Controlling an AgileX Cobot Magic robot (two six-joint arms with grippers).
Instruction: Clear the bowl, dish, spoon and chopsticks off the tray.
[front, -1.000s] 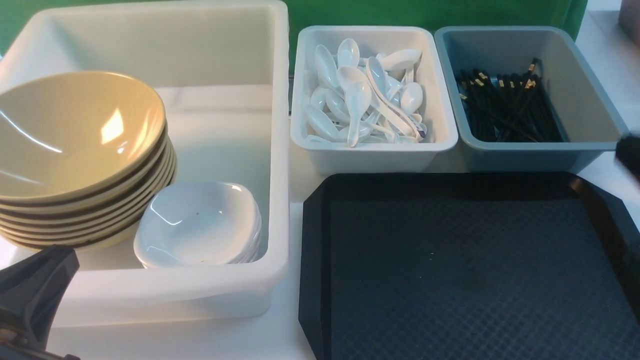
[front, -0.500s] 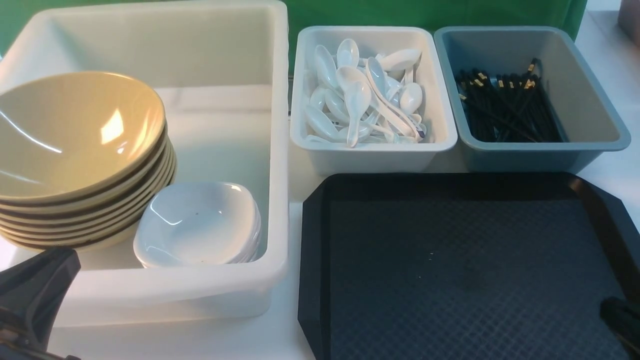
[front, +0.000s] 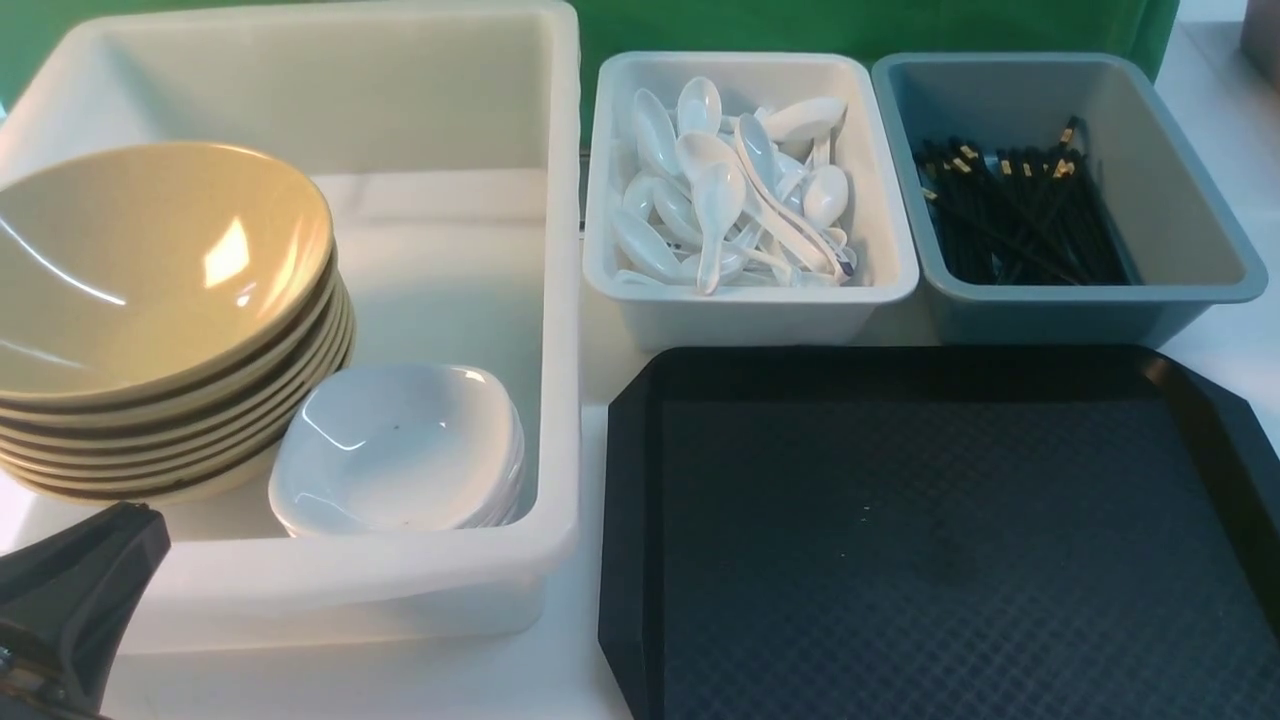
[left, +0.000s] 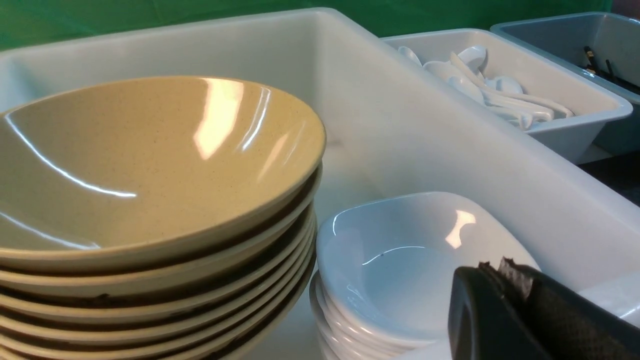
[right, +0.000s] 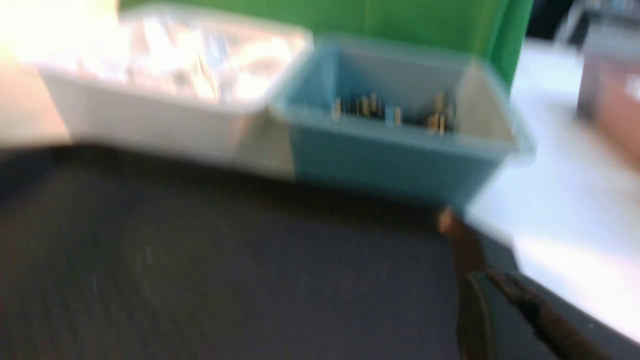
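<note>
1. The tray lies flat on the white desk at the front right, its diamond-textured surface bare.
2. The bowl, mustard-yellow inside and tan outside, tops a stack of like bowls at the left of the big white tub.
3. A stack of white dishes sits in the same tub, just beside the bowl stack on its right.
4. White soup spoons lie heaped in the small white tub behind the tray's left part; which one is the task's spoon cannot be told.
5. The black chopsticks with gold bands lie bundled in the blue-grey tub to the right of the spoon tub.
6. The left gripper hangs at the near edge of the big tub, close to the dishes, its fingers pressed together on nothing.
7. The right gripper shows only in the blurred right wrist view, over the tray's right side, fingers closed and empty.
</note>
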